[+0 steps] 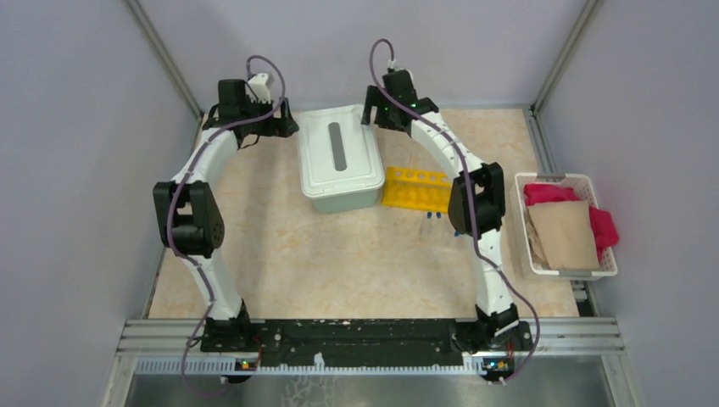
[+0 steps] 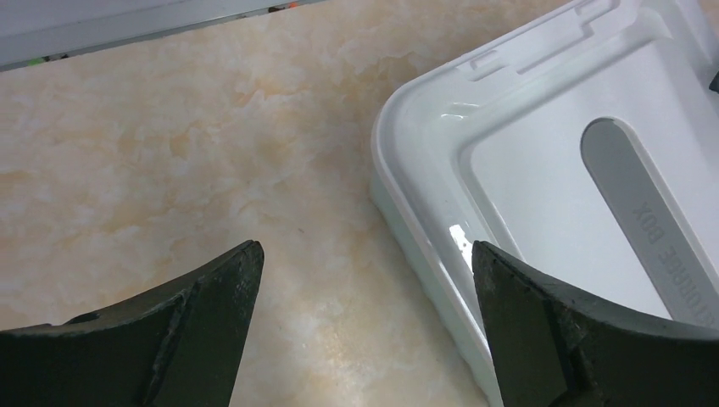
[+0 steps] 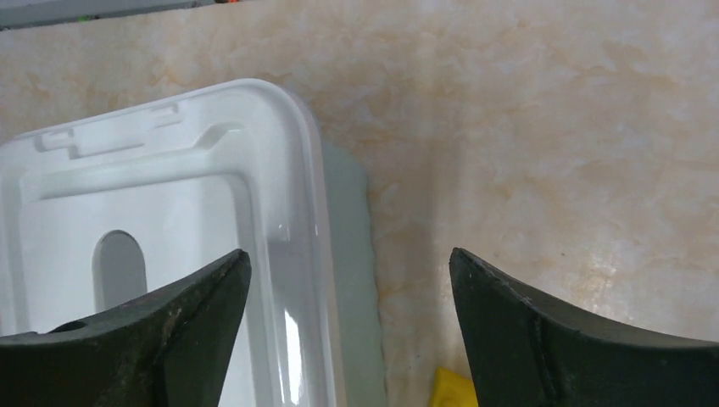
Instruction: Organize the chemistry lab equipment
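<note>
Two empty claws hang spread at the white box's (image 1: 360, 161) far corners: left claw (image 2: 365, 254), right claw (image 3: 349, 259). The yellow rack (image 3: 451, 388) lies near the right claw, just beside the box.

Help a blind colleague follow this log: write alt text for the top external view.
Two robot arms arch over a marbled table, left gripper and right gripper flanking the far end of a lidded white box. A yellow rack sits beside the box's right side, blue-capped test tubes just in front; a white basket of cloths stands at the right.
</note>
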Robot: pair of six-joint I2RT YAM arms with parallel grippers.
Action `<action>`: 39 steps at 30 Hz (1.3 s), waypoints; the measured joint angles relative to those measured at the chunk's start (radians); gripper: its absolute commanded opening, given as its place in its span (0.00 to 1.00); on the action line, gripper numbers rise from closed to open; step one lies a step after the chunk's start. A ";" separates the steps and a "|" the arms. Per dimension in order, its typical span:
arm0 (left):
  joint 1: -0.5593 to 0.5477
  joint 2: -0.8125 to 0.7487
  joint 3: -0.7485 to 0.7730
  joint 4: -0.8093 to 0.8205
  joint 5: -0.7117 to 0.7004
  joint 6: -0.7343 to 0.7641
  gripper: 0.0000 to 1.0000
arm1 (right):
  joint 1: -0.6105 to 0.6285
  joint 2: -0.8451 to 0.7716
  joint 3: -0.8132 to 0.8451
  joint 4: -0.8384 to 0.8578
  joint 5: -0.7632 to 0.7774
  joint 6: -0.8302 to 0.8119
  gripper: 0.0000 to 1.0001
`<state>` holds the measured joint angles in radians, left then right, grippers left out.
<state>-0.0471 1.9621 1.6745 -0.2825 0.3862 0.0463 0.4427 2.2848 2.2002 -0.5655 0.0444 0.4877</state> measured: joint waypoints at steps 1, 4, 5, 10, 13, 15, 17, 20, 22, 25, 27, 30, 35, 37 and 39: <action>0.005 -0.019 -0.002 -0.019 -0.005 0.000 0.99 | 0.000 -0.021 -0.012 -0.005 0.004 -0.010 0.98; 0.013 -0.089 -0.005 -0.064 -0.010 0.003 0.99 | 0.000 -0.083 -0.031 -0.005 0.014 -0.025 0.99; 0.018 -0.120 -0.006 -0.079 -0.009 0.003 0.99 | 0.002 -0.122 -0.046 -0.001 0.018 -0.032 0.99; 0.066 -0.326 -0.031 -0.124 -0.011 0.007 0.99 | 0.002 -0.401 -0.224 0.048 0.077 -0.059 0.99; 0.116 -0.460 -0.151 -0.085 -0.021 0.012 0.99 | -0.009 -0.624 -0.420 0.102 0.122 -0.062 0.99; 0.155 -0.553 -0.315 -0.013 -0.030 0.020 0.99 | -0.029 -0.779 -0.571 0.136 0.164 -0.062 0.99; 0.177 -0.603 -0.460 0.038 -0.038 0.035 0.99 | -0.051 -0.883 -0.696 0.160 0.222 -0.060 0.99; 0.177 -0.620 -0.643 0.088 -0.042 0.058 0.99 | -0.100 -1.012 -0.920 0.184 0.304 -0.039 0.99; 0.177 -0.619 -0.749 0.100 -0.039 0.079 0.99 | -0.142 -1.062 -1.051 0.175 0.347 -0.017 0.99; 0.176 -0.620 -0.827 0.118 -0.034 0.094 0.99 | -0.188 -1.108 -1.212 0.169 0.428 0.014 0.99; 0.176 -0.620 -0.863 0.154 -0.029 0.101 0.99 | -0.193 -1.135 -1.281 0.171 0.494 0.031 0.99; 0.176 -0.621 -0.925 0.245 -0.012 0.105 0.99 | -0.192 -1.186 -1.383 0.217 0.600 0.040 0.99; 0.176 -0.621 -1.059 0.409 0.019 0.096 0.99 | -0.192 -1.244 -1.548 0.360 0.707 0.028 0.99; 0.176 -0.611 -1.100 0.483 0.023 0.081 0.99 | -0.192 -1.244 -1.608 0.430 0.727 0.003 0.99; 0.176 -0.595 -1.130 0.556 0.023 0.064 0.99 | -0.192 -1.244 -1.674 0.515 0.745 -0.037 0.99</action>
<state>0.1287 1.3674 0.5442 0.2737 0.4088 0.1101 0.2504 1.0409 0.5262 -0.0505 0.7891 0.4507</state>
